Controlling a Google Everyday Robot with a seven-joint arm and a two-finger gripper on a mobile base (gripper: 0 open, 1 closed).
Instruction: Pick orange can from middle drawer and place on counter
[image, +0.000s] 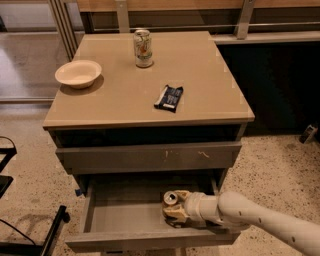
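Observation:
The orange can (171, 198) stands upright in the open middle drawer (117, 216), right of its middle, with its silver top and pull tab showing. My gripper (174, 210) reaches in from the right on a white arm and sits around the can's body, fingers closing on it. The can's lower part is hidden behind the gripper. The tan counter (120, 100) lies above, on top of the grey cabinet.
On the counter stand a cream bowl (78, 73) at the left, a pale green-and-white can (143, 47) at the back and a dark snack packet (169, 97) near the middle. The shut upper drawer front (150, 157) has small orange scratches. A black frame (52, 232) stands at the lower left.

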